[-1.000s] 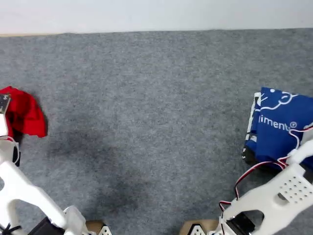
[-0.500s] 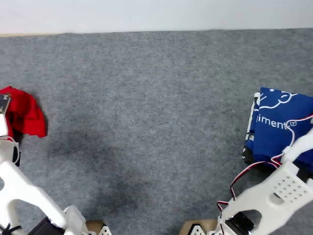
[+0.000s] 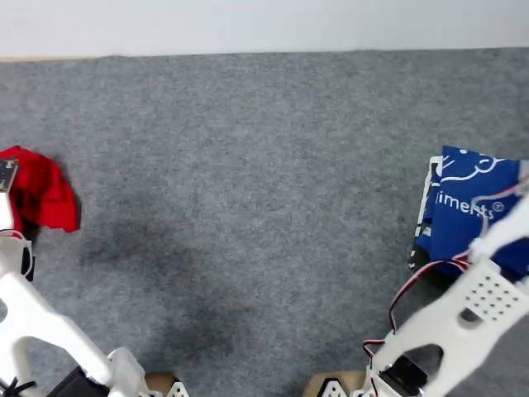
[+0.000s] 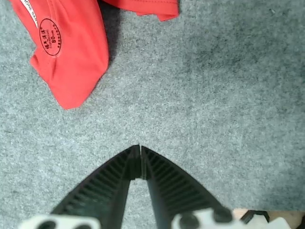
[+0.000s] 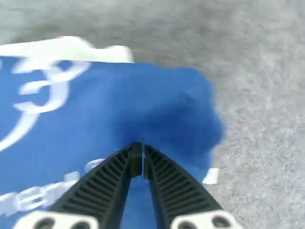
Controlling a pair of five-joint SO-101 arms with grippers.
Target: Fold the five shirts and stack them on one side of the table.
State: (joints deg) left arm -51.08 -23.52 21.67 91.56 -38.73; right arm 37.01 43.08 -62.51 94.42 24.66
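At the right edge of the table the folded blue shirt lies under my right gripper, jaws closed and empty; I'd say next is the crumpled red shirt far left, near my left gripper, also closed, which must open first.
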